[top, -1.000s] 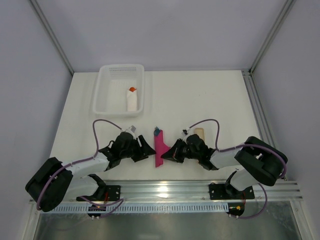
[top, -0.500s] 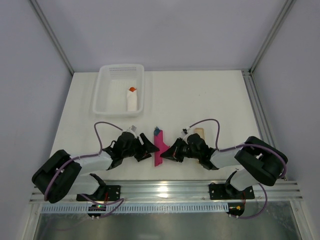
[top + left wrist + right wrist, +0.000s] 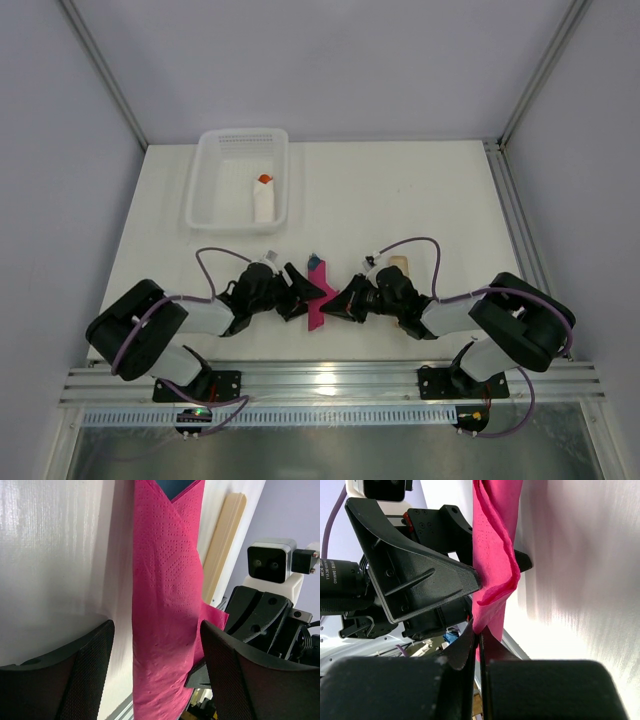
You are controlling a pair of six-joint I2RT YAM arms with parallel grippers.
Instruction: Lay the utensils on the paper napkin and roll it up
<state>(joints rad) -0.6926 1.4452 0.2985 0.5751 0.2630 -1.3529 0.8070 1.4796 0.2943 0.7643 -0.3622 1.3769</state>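
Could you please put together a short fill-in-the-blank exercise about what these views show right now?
1. The right hand is shut on an edge of the paper napkin, whose colour is ___.
2. The left hand straddles the napkin with its jaws ___.
3. In the white basket lies a white roll with an ___ tip.
4. The utensil tip poking from the napkin's far end is ___.

Missing words: pink; open; orange; blue.

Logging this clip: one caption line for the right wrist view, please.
Right gripper pinches a flap of the folded pink napkin; the open left gripper straddles it.
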